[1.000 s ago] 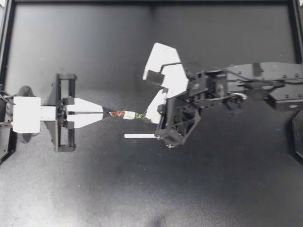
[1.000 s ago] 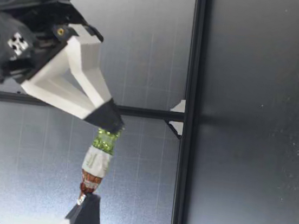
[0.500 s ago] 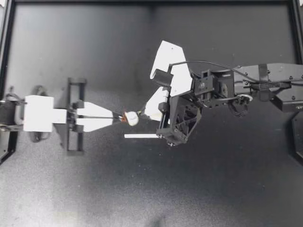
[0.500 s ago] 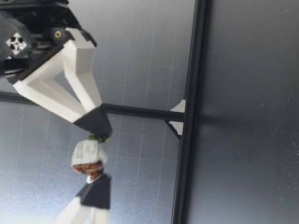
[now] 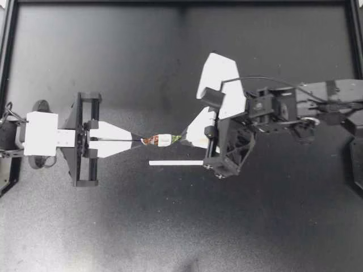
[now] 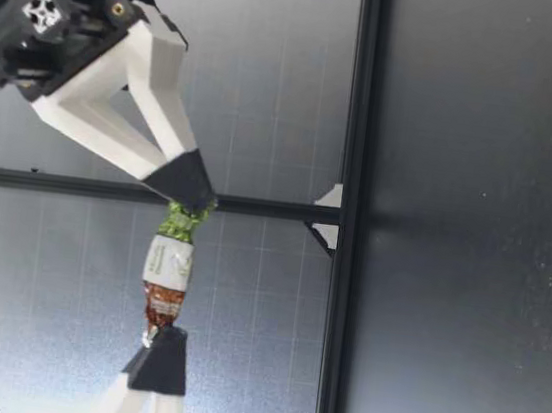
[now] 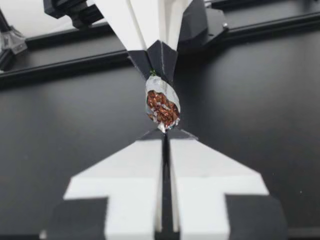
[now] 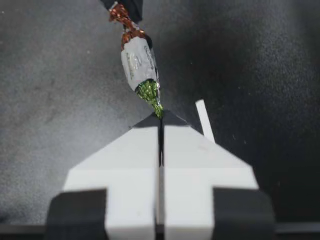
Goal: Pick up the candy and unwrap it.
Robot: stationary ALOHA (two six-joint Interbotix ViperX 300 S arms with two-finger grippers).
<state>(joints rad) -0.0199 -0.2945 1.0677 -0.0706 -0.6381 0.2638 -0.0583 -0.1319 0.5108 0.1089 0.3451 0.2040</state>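
We hold the candy (image 5: 163,139) stretched in the air above the table (image 5: 170,226). Our left gripper (image 5: 138,140) is closed tight on its brown twist, and our right gripper (image 5: 184,137) on its green one.

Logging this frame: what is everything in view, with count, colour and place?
candy: one, white middle with a copper-brown twist and a green twist, held above the table between the two grippers.
white strip: one, white, flat on the table near the candy.
table: one, black, under everything.
left gripper: one, white fingers with black tips, shut on the copper-brown twist.
right gripper: one, white fingers with black tips, shut on the green twist.
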